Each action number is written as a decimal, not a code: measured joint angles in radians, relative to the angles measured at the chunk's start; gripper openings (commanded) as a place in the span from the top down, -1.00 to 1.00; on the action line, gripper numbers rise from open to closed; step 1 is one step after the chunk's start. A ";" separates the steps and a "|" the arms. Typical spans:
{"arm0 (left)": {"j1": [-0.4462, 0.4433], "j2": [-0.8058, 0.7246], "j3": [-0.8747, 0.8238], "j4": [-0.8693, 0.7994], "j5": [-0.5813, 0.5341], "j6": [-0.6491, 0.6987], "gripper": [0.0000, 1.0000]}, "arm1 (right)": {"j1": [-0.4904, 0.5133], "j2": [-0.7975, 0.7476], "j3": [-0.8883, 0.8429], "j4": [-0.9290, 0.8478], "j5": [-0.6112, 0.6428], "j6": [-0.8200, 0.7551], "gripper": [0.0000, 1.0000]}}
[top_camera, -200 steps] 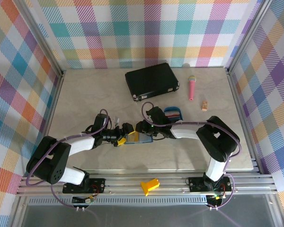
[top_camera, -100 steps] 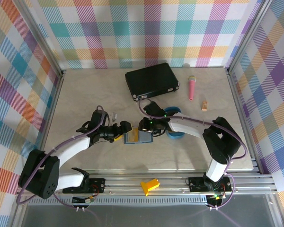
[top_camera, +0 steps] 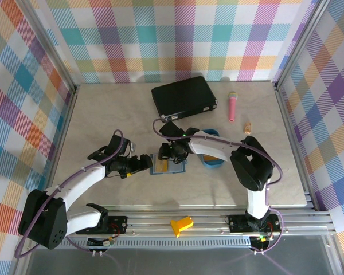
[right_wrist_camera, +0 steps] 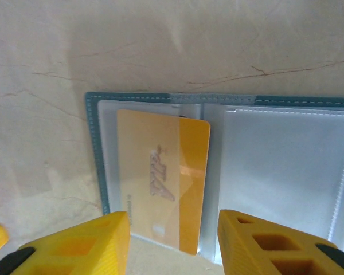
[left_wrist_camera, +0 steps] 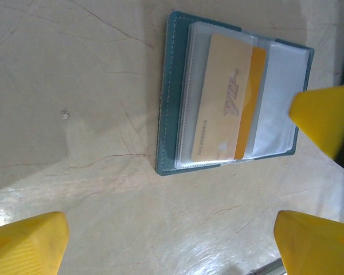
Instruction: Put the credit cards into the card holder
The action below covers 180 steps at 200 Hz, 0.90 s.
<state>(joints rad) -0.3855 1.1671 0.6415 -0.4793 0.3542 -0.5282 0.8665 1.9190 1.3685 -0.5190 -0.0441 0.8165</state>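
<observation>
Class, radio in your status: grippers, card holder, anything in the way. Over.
Left gripper open, beside the card holder. Right gripper open above the orange card. Card lies in the open holder, seemingly part-tucked in a clear pocket. Nothing blocking the holder.

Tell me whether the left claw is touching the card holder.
Apart. The left wrist view shows bare table between the left claw and the card holder.

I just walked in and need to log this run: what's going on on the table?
The teal card holder lies open on the table, with an orange credit card resting on one clear pocket. The right claw hovers just above it, open, gripping nothing. The left claw sits open beside the holder.
</observation>
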 measured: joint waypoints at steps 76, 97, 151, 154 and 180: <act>0.003 -0.019 0.000 -0.001 0.029 0.043 -0.87 | 0.000 0.062 0.065 -0.034 -0.026 -0.015 0.10; 0.003 -0.019 0.000 -0.001 0.032 0.048 -0.88 | 0.000 0.074 0.077 -0.032 -0.035 -0.017 0.10; 0.003 -0.024 -0.002 -0.001 0.046 0.051 -0.89 | 0.000 0.103 0.079 -0.041 -0.043 -0.017 0.10; 0.003 -0.026 -0.002 -0.001 0.046 0.050 -0.89 | 0.000 0.103 0.079 -0.042 -0.043 -0.017 0.10; 0.005 -0.026 -0.002 -0.001 0.048 0.051 -0.89 | 0.000 0.105 0.081 -0.043 -0.045 -0.017 0.10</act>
<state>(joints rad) -0.3809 1.1408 0.6392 -0.4801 0.4023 -0.4774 0.8665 2.0243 1.4498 -0.5625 -0.0887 0.7998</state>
